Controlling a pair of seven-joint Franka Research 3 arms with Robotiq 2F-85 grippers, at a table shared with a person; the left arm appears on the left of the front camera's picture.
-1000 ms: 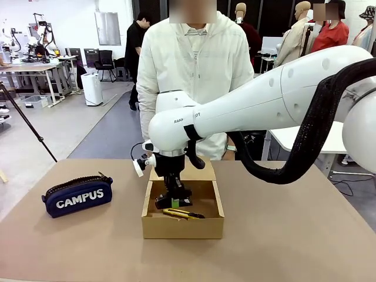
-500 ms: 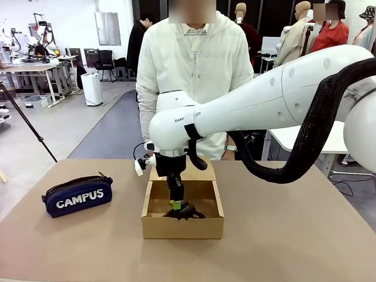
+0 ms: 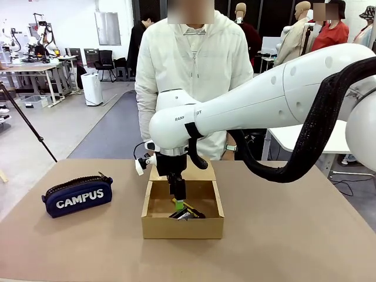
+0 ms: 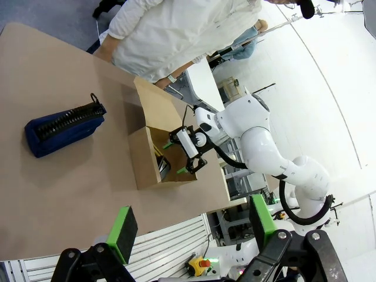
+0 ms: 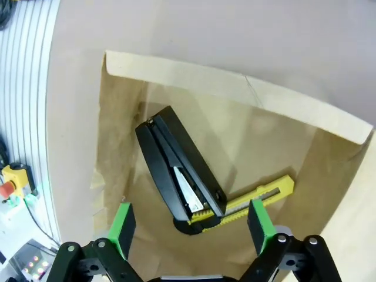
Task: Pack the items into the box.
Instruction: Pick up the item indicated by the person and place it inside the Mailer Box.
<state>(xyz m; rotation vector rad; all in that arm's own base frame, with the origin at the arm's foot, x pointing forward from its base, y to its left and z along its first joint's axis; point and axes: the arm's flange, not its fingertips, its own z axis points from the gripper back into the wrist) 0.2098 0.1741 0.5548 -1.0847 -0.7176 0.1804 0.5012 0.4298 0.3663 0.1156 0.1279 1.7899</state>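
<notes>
Front view: the right gripper (image 3: 178,202) hangs fingers-down inside the box (image 3: 182,227), which stands open at the middle of the table (image 3: 282,241), its flap lying back toward the far edge, where a person (image 3: 194,70) stands. The box's front wall hides part of the stapler inside. The pouch (image 3: 78,197) lies well apart from the box, toward the table's left edge, lettering facing the near edge.

Left wrist view: the left gripper (image 4: 191,226) hovers high above the table, its green pads (image 4: 122,232) set wide with nothing between them. Below it are the pouch, zip upward, and the box with the right gripper over it.

Right wrist view: the right gripper's pads stand wide apart and grip nothing. Between and beyond them the stapler (image 5: 179,170) lies slantwise on the box floor, one end resting across the knife (image 5: 258,197), which lies flat beside a box wall.

The pouch is the one item outside the box. It looks soft and light, likely to sag at both ends if lifted by a corner. The best hold seems to be across its narrow body at mid-length, from above, pads on the two long sides just under the zip. The box is barely wider, so the pouch probably has to go in lengthwise and square to the walls, settling on top of the stapler and knife. Those are hard and smooth and may shift under it.
</notes>
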